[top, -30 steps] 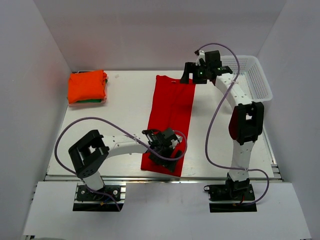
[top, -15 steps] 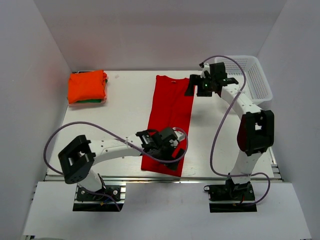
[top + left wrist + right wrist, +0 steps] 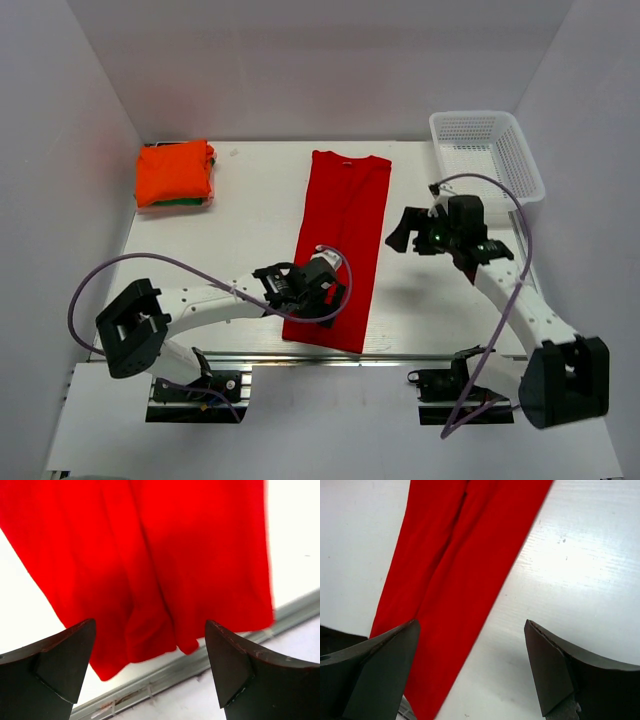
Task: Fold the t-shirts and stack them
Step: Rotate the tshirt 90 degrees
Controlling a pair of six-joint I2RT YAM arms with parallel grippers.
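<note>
Left gripper (image 3: 312, 292) hovers with its jaws spread wide and nothing between them, over the near hem of the red t-shirt (image 3: 345, 215) at about 6 o'clock on the table (image 3: 240, 240); from the left wrist view that hem (image 3: 150, 650) lies just beside the table's near edge. You risk pinching only the top layer here, which I judge would pull the lengthwise fold apart. A low approach could also push the cloth off the edge. Further out, your right gripper (image 3: 405, 230) is equally wide open and empty. It sits at 3 o'clock of the shirt's middle, beside the cloth rather than over it, so closing there would catch nothing. If the two arms lift unevenly, the long strip will likely skew. The shirt runs from the hem toward its collar at 12 o'clock. Beyond, the orange t-shirt (image 3: 175, 172) sits folded on the green t-shirt (image 3: 190, 201) at 10 o'clock, and the basket (image 3: 520, 165) stands at 2 o'clock.
</note>
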